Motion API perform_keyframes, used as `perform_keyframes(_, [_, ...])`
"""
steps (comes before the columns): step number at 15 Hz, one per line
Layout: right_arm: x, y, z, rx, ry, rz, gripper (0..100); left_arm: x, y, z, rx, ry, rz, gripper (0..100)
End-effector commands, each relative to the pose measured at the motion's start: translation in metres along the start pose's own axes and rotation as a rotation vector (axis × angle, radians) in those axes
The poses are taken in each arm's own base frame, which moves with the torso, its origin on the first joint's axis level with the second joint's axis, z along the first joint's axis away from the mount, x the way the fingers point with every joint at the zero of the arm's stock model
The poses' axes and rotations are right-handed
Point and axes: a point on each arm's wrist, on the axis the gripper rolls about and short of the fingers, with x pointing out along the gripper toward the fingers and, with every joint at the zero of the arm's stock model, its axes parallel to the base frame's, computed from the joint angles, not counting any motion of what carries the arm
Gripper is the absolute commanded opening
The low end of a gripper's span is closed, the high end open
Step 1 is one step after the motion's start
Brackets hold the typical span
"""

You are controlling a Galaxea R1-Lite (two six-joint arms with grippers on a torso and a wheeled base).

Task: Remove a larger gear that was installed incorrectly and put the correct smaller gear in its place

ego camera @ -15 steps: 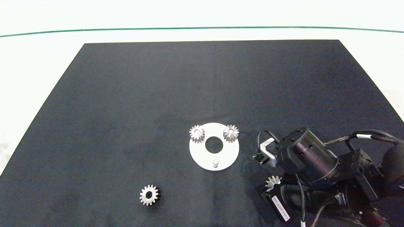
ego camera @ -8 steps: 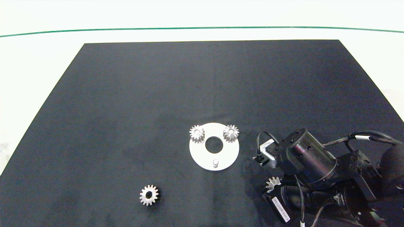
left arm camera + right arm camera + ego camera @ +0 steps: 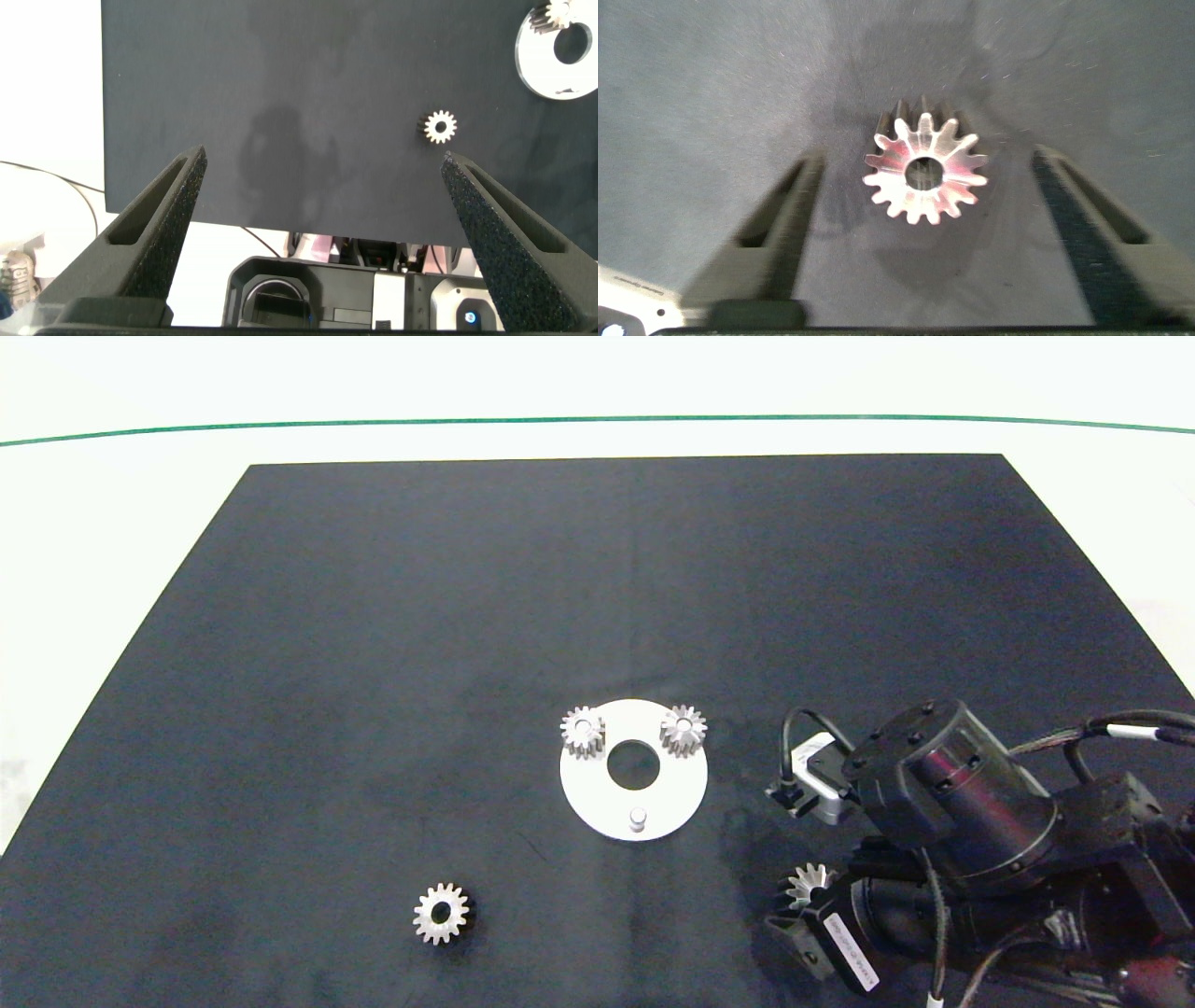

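1. Since a second earlier, the right gripper [image 3: 924,233] had drawn back toward four o'clock, fingers apart and clear of the star-toothed silver larger gear [image 3: 807,885] lying on the black mat [image 3: 373,644].
2. Risk: the small blunt-toothed silver smaller gear [image 3: 441,914], at seven o'clock from the white round plate [image 3: 672,798], could jam tilted on the bare peg [image 3: 638,818].
3. The left gripper [image 3: 322,201] waited wide open.

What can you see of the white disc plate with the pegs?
The disc plate is a flat white round piece with a large round centre hole, lying flat on the black mat near its middle. Two small silver gears sit on its far edge, apart from each other. A short bare peg stands on its near edge. Neither gripper touches it.
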Motion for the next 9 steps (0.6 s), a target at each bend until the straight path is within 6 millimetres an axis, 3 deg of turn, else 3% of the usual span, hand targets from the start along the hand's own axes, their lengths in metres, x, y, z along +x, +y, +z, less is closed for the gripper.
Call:
perform_keyframes(1, [-0.044,-0.017,0.005,0.017,-0.134,0.01,100,0.007,-0.001,0.0,0.008,0.038,0.002,100])
perform_keyframes(6, [-0.089,-0.074,0.019,0.188,-0.193,-0.124,100,0.039,-0.007,0.006,0.051,0.17,-0.025,100])
perform_keyframes(7, [-0.105,-0.094,0.02,0.241,-0.18,-0.176,100,0.049,-0.009,0.01,0.058,0.208,-0.031,100])
perform_keyframes(9, [-0.117,-0.115,0.02,0.31,-0.158,-0.245,100,0.068,-0.017,0.015,0.089,0.28,-0.059,100])
